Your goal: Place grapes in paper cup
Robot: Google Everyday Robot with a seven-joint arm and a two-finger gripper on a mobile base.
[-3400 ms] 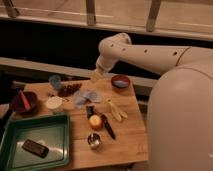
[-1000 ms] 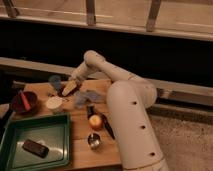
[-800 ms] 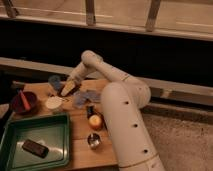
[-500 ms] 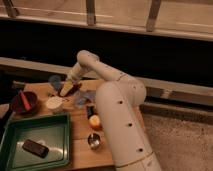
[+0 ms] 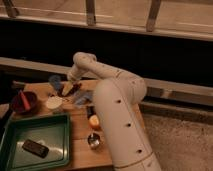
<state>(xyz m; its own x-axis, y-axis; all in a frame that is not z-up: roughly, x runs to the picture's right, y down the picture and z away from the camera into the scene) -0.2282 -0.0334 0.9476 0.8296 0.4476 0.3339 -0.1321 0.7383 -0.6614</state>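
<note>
Blue cup [image 5: 55, 80], paper cup [image 5: 53, 102] and red bowl [image 5: 24, 100] ring the grapes [image 5: 75, 89] on the tabletop [image 5: 78, 127]; the gripper [image 5: 66, 89] sits over them, jaws wide.

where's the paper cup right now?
Camera view, left part of the table: the paper cup stands between the red bowl and the grapes, just behind the green tray. The claw is at the grapes, beside it.
</note>
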